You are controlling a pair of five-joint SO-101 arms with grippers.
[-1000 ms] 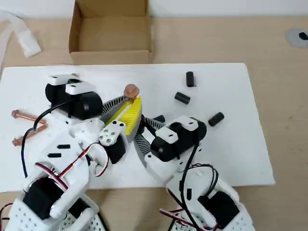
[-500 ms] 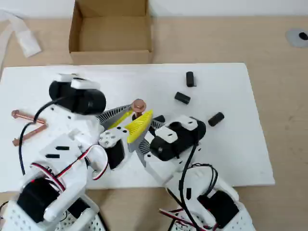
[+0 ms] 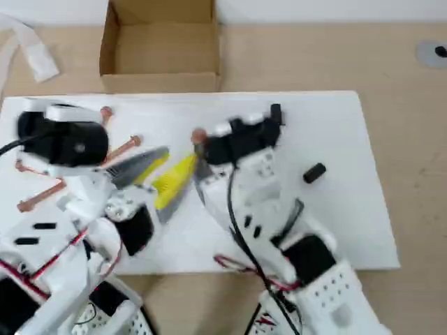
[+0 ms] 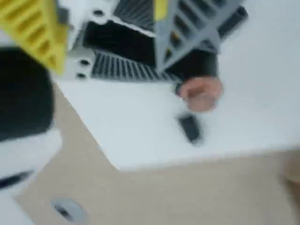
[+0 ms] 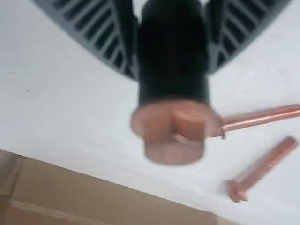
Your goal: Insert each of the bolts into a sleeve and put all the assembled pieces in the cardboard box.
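My right gripper (image 3: 200, 144) is shut on a black sleeve (image 5: 172, 56) with a copper bolt (image 5: 172, 131) seated in it, held over the white mat near its middle. The bolt's head (image 3: 199, 135) points toward the cardboard box (image 3: 160, 52), which stands open beyond the mat's far edge. My left gripper (image 3: 179, 154) stands open just left of the assembly, its yellow finger (image 4: 33, 28) and grey finger (image 4: 187, 33) spread apart with nothing between them. Several loose bolts (image 3: 122, 149) lie at the mat's left. Two loose sleeves (image 3: 276, 114) (image 3: 314, 172) lie to the right.
The white mat (image 3: 335, 230) covers the tan table. In the right wrist view two bolts (image 5: 262, 168) lie on the mat past the held assembly. A white object (image 3: 38, 63) lies at the far left, and a grey disc (image 3: 433, 52) at the far right.
My left gripper has let go of the bolt, opened and drawn back to the left. My right arm has swung toward the far side with the sleeve and bolt in it.
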